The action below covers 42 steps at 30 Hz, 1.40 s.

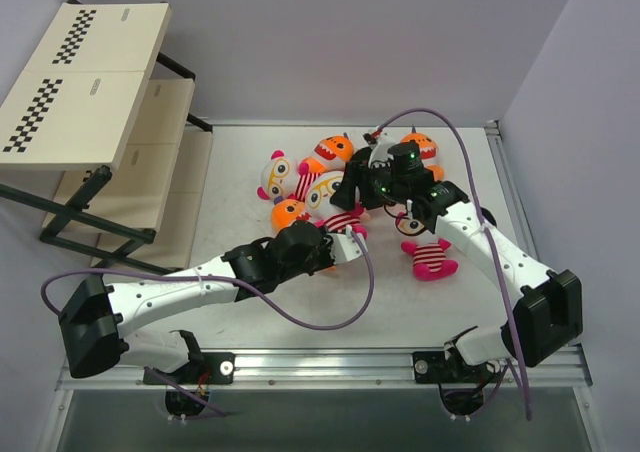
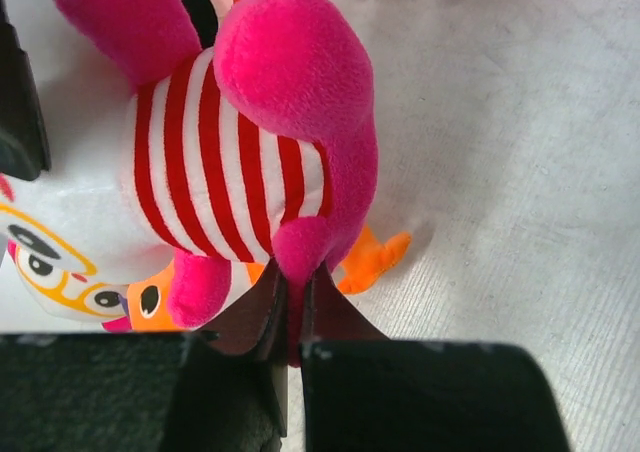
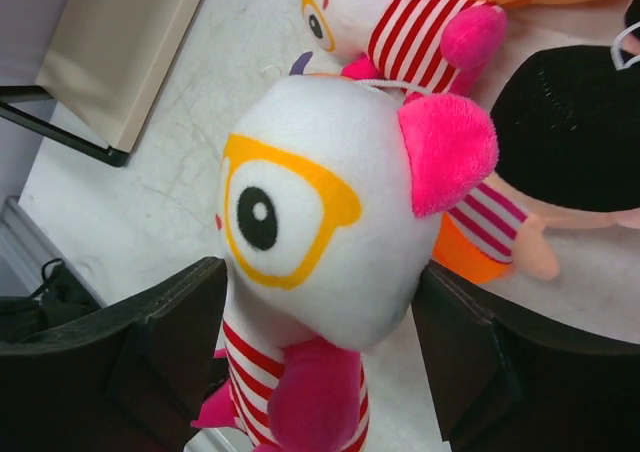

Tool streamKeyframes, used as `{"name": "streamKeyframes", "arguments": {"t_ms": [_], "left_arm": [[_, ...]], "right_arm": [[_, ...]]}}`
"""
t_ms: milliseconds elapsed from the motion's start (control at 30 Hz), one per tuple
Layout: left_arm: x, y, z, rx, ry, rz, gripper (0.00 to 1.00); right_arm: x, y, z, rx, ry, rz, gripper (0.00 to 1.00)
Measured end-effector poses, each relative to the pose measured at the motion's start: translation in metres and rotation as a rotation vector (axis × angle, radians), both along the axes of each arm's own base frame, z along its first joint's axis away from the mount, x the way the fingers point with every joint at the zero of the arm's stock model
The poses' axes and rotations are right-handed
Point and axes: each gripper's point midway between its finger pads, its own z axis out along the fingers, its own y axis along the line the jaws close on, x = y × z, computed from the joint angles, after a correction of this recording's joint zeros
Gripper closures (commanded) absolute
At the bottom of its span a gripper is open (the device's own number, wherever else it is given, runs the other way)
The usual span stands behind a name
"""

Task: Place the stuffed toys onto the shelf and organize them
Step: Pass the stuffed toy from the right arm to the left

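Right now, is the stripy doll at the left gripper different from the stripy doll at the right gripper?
No, it is the same doll, pinched by a pink limb in the shut left gripper; its head sits between the open jaws of the right gripper. Its striped body is toward the left gripper, its white, yellow-goggled head at the right gripper. It wears red-and-white stripes.
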Motion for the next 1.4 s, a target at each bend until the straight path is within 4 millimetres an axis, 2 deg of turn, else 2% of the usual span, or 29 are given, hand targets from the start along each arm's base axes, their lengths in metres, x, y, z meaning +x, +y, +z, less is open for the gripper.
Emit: {"name": "streamKeyframes", "arguments": {"t_ms": [33,133,167,333,633,767,900,1000,1100,1200,1300,1400], "left_arm": [[0.000,0.000,0.000,-0.002,-0.001,0.001,0.98],[0.000,0.005,0.000,-0.004,-0.006,0.018,0.98],[0.000,0.007,0.001,-0.006,-0.007,0.025,0.98],[0.002,0.015,-0.003,-0.002,-0.010,0.065,0.98],[0.015,0.027,0.006,-0.025,-0.045,0.175,0.98],[0.021,0.033,0.031,-0.069,-0.078,0.220,0.98],[0.034,0.037,0.080,-0.167,-0.131,0.273,0.98],[0.052,0.053,0.115,-0.230,-0.177,0.354,0.98],[0.076,0.081,0.128,-0.243,-0.210,0.474,0.98],[0.105,0.116,0.127,-0.223,-0.230,0.623,0.97],[0.132,0.147,0.119,-0.183,-0.237,0.764,0.98],[0.153,0.162,0.107,-0.139,-0.241,0.856,0.98]], "right_arm": [[0.002,-0.002,0.001,-0.006,-0.007,-0.009,0.16],[0.012,-0.008,0.011,-0.019,-0.039,-0.059,0.03],[0.016,-0.011,0.015,-0.019,-0.053,-0.080,0.01],[0.025,-0.028,0.041,-0.009,-0.121,-0.174,0.01],[0.016,-0.056,0.099,0.037,-0.278,-0.282,0.01],[0.013,-0.069,0.119,0.040,-0.341,-0.333,0.01],[0.009,-0.081,0.134,0.043,-0.391,-0.374,0.01],[0.007,-0.088,0.140,0.039,-0.415,-0.394,0.00],[0.007,-0.093,0.143,0.029,-0.430,-0.406,0.01],[0.007,-0.097,0.142,0.019,-0.437,-0.412,0.01],[0.006,-0.101,0.136,0.000,-0.434,-0.417,0.01],[0.005,-0.105,0.128,-0.015,-0.425,-0.421,0.01]]}}
